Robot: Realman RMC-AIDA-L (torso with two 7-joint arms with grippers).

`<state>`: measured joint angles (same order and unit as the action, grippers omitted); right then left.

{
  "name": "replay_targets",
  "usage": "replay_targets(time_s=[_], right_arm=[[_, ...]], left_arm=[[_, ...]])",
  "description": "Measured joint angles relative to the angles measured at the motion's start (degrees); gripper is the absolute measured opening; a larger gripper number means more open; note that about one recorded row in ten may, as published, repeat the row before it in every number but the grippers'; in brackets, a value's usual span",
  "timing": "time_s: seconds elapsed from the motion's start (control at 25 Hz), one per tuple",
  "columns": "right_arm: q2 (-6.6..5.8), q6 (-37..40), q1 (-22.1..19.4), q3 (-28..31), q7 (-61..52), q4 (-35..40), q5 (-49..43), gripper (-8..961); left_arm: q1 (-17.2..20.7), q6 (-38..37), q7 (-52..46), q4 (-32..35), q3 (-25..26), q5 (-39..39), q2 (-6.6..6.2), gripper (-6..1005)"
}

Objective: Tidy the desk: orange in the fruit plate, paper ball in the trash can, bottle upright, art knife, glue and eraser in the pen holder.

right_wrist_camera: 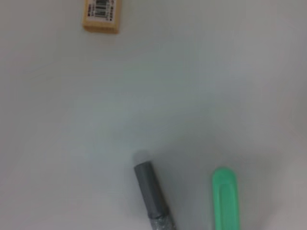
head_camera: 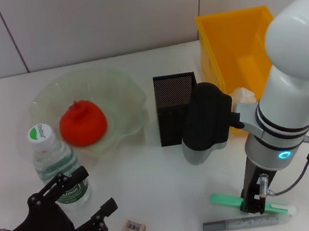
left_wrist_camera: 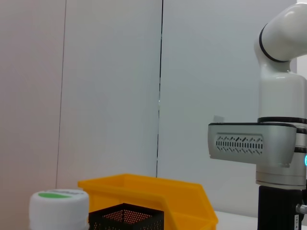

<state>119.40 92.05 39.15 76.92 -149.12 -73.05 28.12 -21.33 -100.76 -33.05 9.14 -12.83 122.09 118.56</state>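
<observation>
Right end effector [head_camera: 256,202] pinching art knife [head_camera: 234,200] | eraser [head_camera: 133,230] barcode label | left end effector [head_camera: 94,202] spread

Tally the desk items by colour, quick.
Orange-red: 1, orange
Yellow: 1, trash can
Black: 1, pen holder
Green: 2, fruit plate, green knife
Clear: 1, bottle
Tan: 1, eraser
Grey: 1, grey stick
White: 1, paper ball
Total: 9
</observation>
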Motion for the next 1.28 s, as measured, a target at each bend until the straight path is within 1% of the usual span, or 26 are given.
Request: replay_targets(time_s=[0.16,0.24,0.32,0.4,0.44,0.48,0.6,0.64,0.68,0.8,0.84,0.96,1.04,1.08,1.2,1.24,1.28], right_arm=[[-0.03,1.1,-0.1,0.4,0.0,-1.0,0.1,195],[-0.15,3.0,-0.2,1.1,0.1,-3.1,0.1,176],[-0.20,3.9,-0.3,1.9,0.3,-4.2,0.1,176],[-0.21,5.9,-0.4,4.7,1.1,-7.3,0.0,176],[-0.22,7.8,-0.5,7.8,2.1,-10.3,0.1,176],[-0.22,7.8,-0.5,7.8,2.1,-10.3,0.1,176],[-0.22,10.1,-0.3,12.6,3.6,-14.0,0.2,176],[-0.24,11.4,0.2,15.8,4.6,-16.8,0.2,176],[-0.24,11.4,0.2,15.8,4.6,-16.8,0.2,176],[-0.29,13.5,1.0,19.9,6.3,-21.4,-0.3,176],[-0.30,14.0,1.4,21.8,7.9,-25.0,-1.5,176],[-0.31,13.5,1.9,22.7,9.7,-26.8,-3.8,177],[-0.31,10.7,2.7,22.7,13.0,-28.4,-7.8,177],[-0.31,10.7,2.7,22.7,13.0,-28.4,-7.8,177],[-0.31,5.9,2.4,20.5,16.2,-28.9,-12.3,177],[-0.31,1.4,1.8,17.9,18.1,-28.7,-17.3,177],[-0.31,1.4,1.8,17.9,18.1,-28.7,-17.3,177]], left_arm=[[0.0,-0.1,0.0,0.0,0.0,-0.1,0.00,800],[0.0,-0.5,0.0,0.0,0.0,-0.2,0.00,800],[-0.1,-0.5,0.0,0.0,0.0,-0.2,0.00,800],[-0.2,-0.6,0.0,0.0,0.0,-0.3,0.00,800],[-0.3,-0.6,0.0,0.0,0.0,-0.3,0.00,800],[-0.3,-0.6,0.0,0.0,0.0,-0.3,0.00,800],[-0.4,-0.6,0.0,0.0,0.0,-0.3,0.00,800],[-0.5,-0.6,0.0,0.0,0.0,-0.3,0.00,800],[-0.5,-0.6,0.0,0.0,0.0,-0.3,0.00,800],[-0.5,-0.6,0.0,0.0,0.0,-0.3,0.00,800],[-0.5,-0.6,0.0,0.0,0.1,-0.3,0.00,800],[-0.7,-0.6,0.0,0.0,0.1,-0.3,0.00,800],[-0.9,-0.5,0.0,0.0,0.1,-0.4,0.00,800],[-1.0,-0.5,0.0,0.0,0.1,-0.4,0.00,799],[-1.1,-0.5,0.0,0.0,0.1,-0.4,0.00,799],[-1.1,-0.5,0.0,0.0,0.2,-0.4,0.00,799],[-1.1,-0.5,0.0,0.0,0.2,-0.4,0.01,799]])
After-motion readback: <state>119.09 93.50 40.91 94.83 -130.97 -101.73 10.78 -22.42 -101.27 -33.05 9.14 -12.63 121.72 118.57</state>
